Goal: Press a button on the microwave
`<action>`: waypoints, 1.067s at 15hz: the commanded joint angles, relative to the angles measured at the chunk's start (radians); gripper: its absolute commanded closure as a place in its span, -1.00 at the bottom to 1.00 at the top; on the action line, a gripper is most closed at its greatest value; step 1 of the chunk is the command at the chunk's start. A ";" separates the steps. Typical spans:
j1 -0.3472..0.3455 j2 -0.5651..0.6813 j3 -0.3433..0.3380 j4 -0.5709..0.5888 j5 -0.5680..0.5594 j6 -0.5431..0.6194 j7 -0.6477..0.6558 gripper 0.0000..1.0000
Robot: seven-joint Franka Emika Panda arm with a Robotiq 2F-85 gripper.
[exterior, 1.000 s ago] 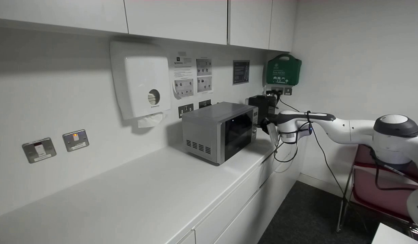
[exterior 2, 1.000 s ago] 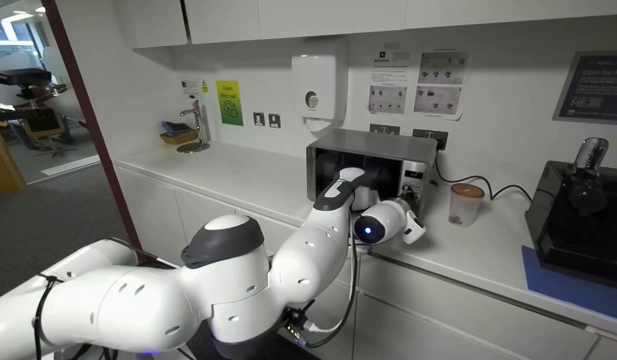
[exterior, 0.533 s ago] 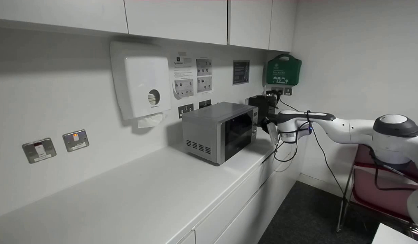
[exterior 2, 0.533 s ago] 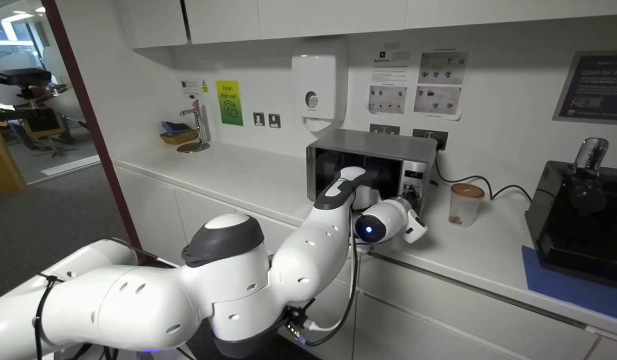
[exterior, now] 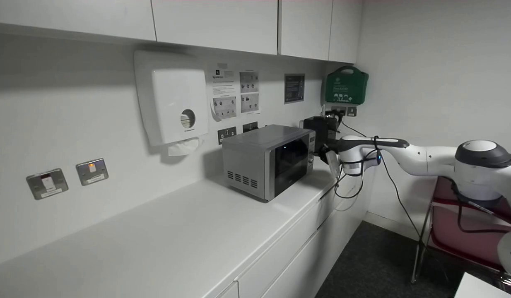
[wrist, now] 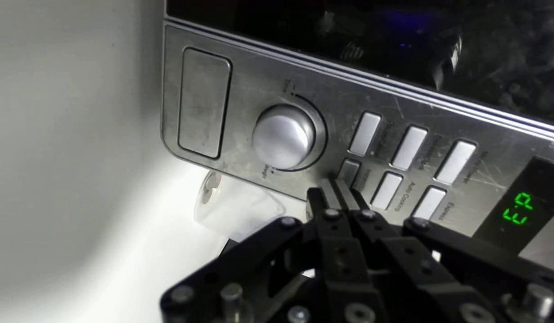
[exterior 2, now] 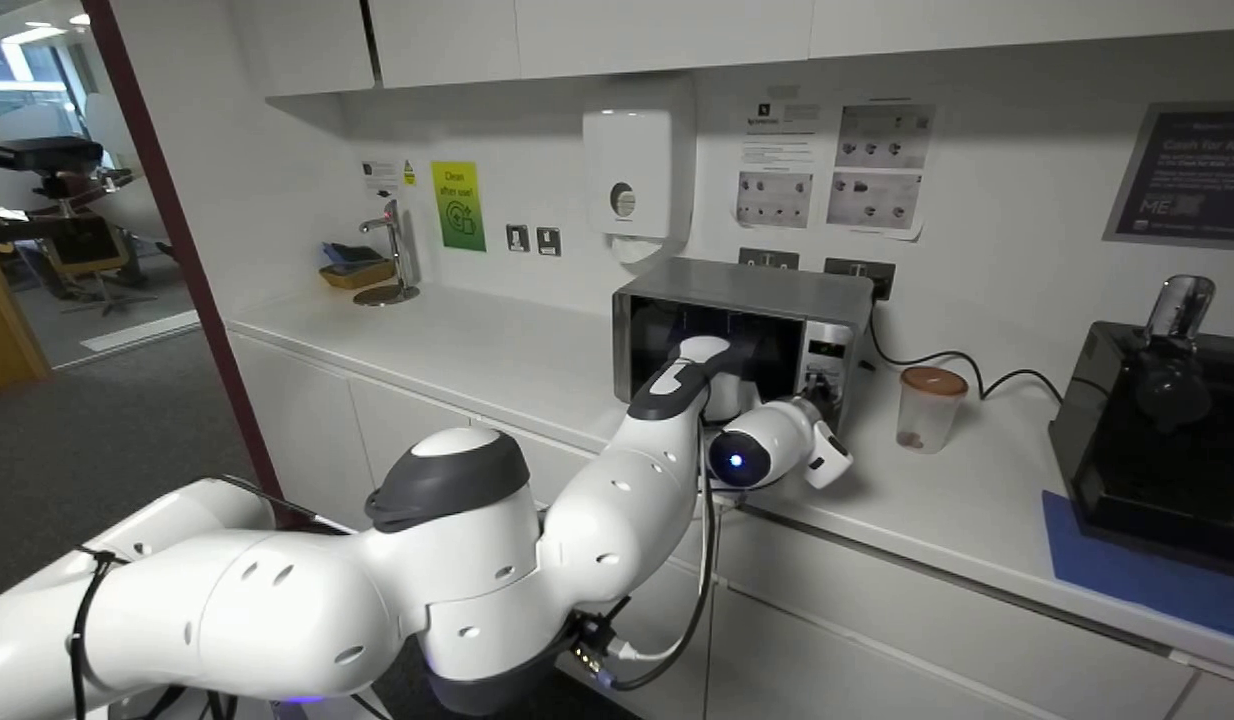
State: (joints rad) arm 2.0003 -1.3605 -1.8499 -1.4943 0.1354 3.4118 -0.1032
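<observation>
The silver-grey microwave with its dark window stands on the counter; it also shows in an exterior view. In the wrist view its control panel fills the middle, with a round knob, several silver buttons and a lit green display. My gripper is shut with nothing between its fingers. The fingertips are at the lower end of a shaded button close to the knob. I cannot tell whether they press it. In both exterior views the gripper is small and dark at the panel.
A clear tub with an orange lid stands beside the microwave, with a black appliance on a blue mat further along. A paper dispenser hangs on the wall. Cabinets overhang the counter. A red chair stands near the arm.
The arm stays almost in place, with only a very slight shift at the wrist. In an exterior view the microwave's display looks dimmer now than half a second ago.
</observation>
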 commanded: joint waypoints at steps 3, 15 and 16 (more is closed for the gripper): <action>-0.038 0.060 -0.014 -0.084 0.011 0.075 0.031 1.00; -0.615 0.561 0.019 -0.683 0.205 -0.269 0.150 1.00; -0.661 0.607 0.033 -0.718 0.199 -0.328 0.180 1.00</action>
State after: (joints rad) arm 1.4920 -0.9505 -1.8538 -2.0476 0.3277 3.2295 -0.0355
